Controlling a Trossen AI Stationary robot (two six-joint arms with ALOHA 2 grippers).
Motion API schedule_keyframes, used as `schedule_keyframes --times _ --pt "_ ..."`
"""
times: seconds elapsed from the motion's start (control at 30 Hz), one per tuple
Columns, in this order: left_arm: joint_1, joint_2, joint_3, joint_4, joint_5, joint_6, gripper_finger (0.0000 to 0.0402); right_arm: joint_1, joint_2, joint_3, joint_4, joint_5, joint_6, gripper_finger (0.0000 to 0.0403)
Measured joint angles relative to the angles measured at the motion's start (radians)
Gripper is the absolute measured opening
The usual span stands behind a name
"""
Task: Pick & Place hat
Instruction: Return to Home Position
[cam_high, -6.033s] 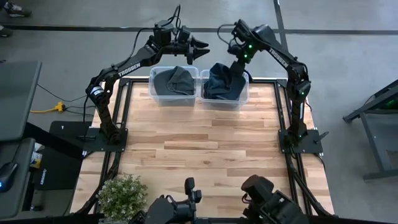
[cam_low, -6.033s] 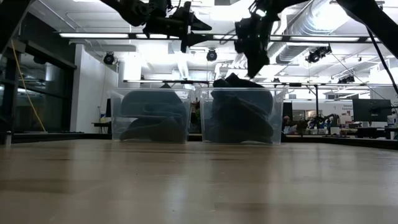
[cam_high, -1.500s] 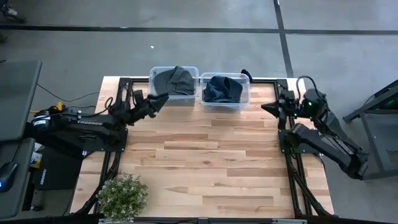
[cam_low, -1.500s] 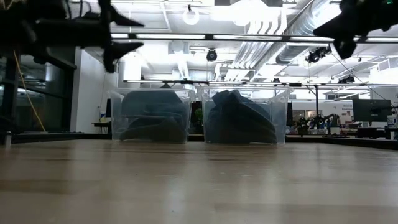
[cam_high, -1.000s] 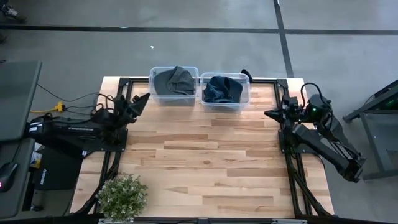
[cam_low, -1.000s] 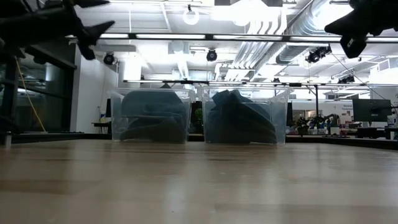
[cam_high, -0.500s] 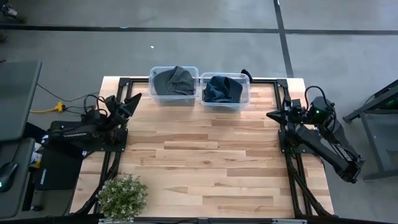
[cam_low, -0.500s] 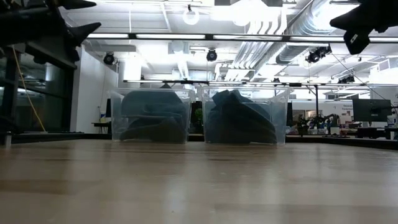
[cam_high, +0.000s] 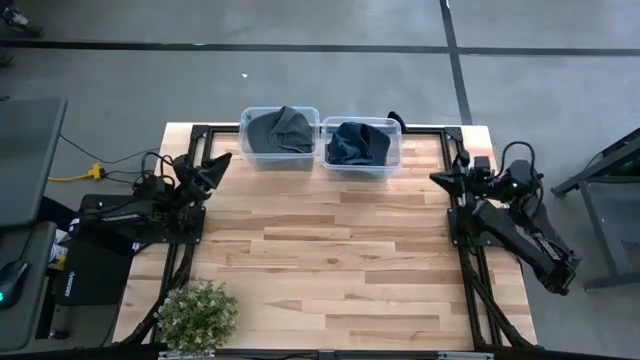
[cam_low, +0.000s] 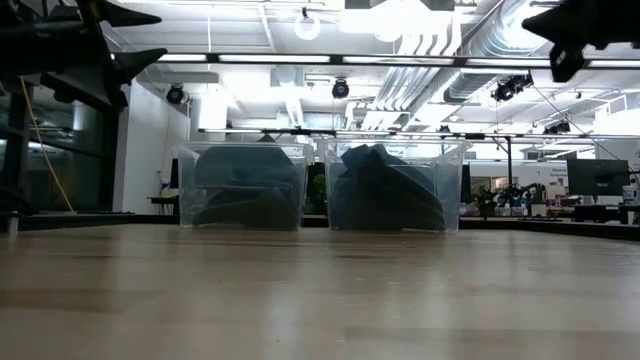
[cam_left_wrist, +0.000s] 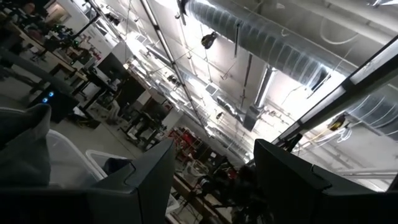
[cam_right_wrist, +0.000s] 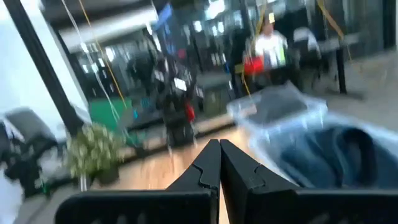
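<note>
Two clear bins stand side by side at the table's far edge. The left bin (cam_high: 280, 150) holds a grey hat (cam_high: 280, 128), which also shows in the low view (cam_low: 245, 190). The right bin (cam_high: 362, 160) holds a dark blue hat (cam_high: 358, 142), seen again in the right wrist view (cam_right_wrist: 329, 155). Each hat lies crumpled on its bin's floor. My left gripper (cam_high: 215, 163) hangs open over the table's far left corner, away from both bins, and nothing is between its fingers (cam_left_wrist: 214, 180). My right gripper (cam_high: 437, 178) is shut and empty at the table's right edge (cam_right_wrist: 219, 163).
A potted plant (cam_high: 198, 315) stands at the table's near left corner. Black frame rails (cam_high: 190, 215) run along the left and right edges under the arm bases. The wooden tabletop (cam_high: 330, 240) lies between the arms and in front of the bins.
My left arm has folded back, carrying its open gripper far toward the table's left edge, away from the grey hat's bin. My right gripper has moved from above the right bin to the right edge, closed, and has tipped up to level. Both hats lie still in their bins.
</note>
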Motion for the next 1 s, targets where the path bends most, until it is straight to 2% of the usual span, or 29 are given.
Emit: schedule_keyframes --times 0.2,0.3,0.4,0.67,1.0 --pt "0.000 0.000 0.000 0.001 0.002 -0.027 0.0217 0.011 0.002 -0.202 0.456 0.032 0.236 0.0000" --pt "0.000 0.000 0.001 0.000 0.037 -0.026 0.0217 0.052 0.003 -0.263 0.556 0.076 0.267 0.0000" --pt "0.000 0.000 0.001 -0.001 0.078 -0.024 0.0217 0.114 0.002 -0.287 0.562 0.137 0.249 0.0000" --pt "0.000 0.000 0.001 -0.009 0.070 0.014 0.0217 0.303 0.002 -0.344 0.525 0.273 0.144 0.0000" --pt "0.000 0.001 0.002 -0.226 -0.045 0.092 0.0217 0.350 0.002 -0.343 0.232 0.284 -0.011 0.0000"
